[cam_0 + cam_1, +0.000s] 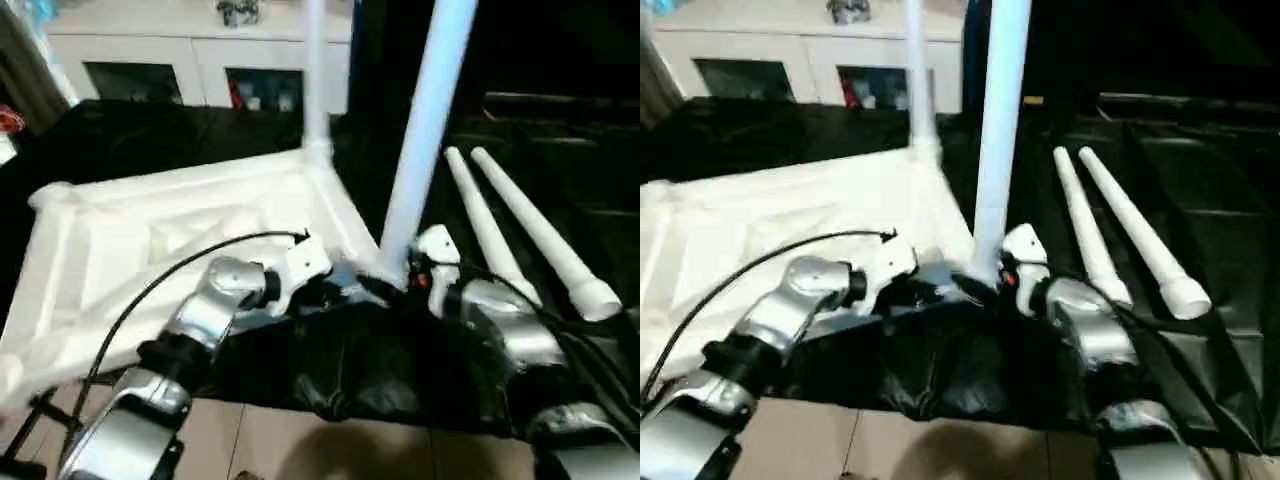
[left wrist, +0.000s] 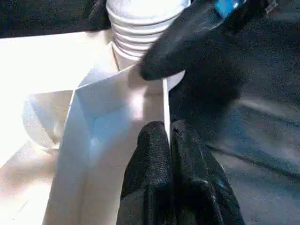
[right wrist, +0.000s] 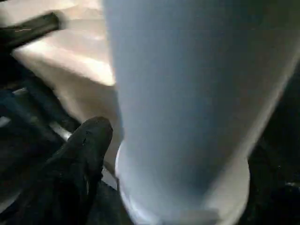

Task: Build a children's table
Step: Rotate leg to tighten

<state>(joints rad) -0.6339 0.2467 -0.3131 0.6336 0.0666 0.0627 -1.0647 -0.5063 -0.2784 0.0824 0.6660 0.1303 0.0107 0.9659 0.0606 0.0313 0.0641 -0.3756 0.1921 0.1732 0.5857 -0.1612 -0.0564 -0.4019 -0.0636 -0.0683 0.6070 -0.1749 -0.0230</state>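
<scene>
A: Tabletop (image 1: 150, 240) found upside down on the black-draped table (image 1: 1200, 180), ribbed underside up, near edge at the drape's front border.
B: Confirmed. Legs?
A: Two upright. Far leg (image 1: 314, 70) seated in the far corner socket; near leg (image 1: 420, 140) standing in the near corner socket, beside both grippers. Ribbed base of that near leg noted in the left wrist view, sitting in the round socket (image 2: 140, 28).
B: Remaining two legs?
A: Lying side by side on the drape, right of the tabletop: inner one (image 1: 1085, 230) and outer one (image 1: 1135, 235), close together, wider ends toward the robot, well apart from the grippers.
B: Left gripper (image 2: 169, 136)?
A: Fingers pressed together, pinching the thin upright rim wall of the tabletop just below the near corner socket. Wall edge seen running straight down between the two black pads.
B: Right gripper (image 1: 410, 278)?
A: At the foot of the near leg. One black finger (image 3: 79, 164) visible beside the leg's base, a gap showing between it and the white tube. Jaws spread, not clamped on the leg. Other finger hidden behind the tube.
B: Background?
A: White cabinet (image 1: 190, 60) behind the draped table. Tan floor (image 1: 330, 445) below the front edge.
</scene>
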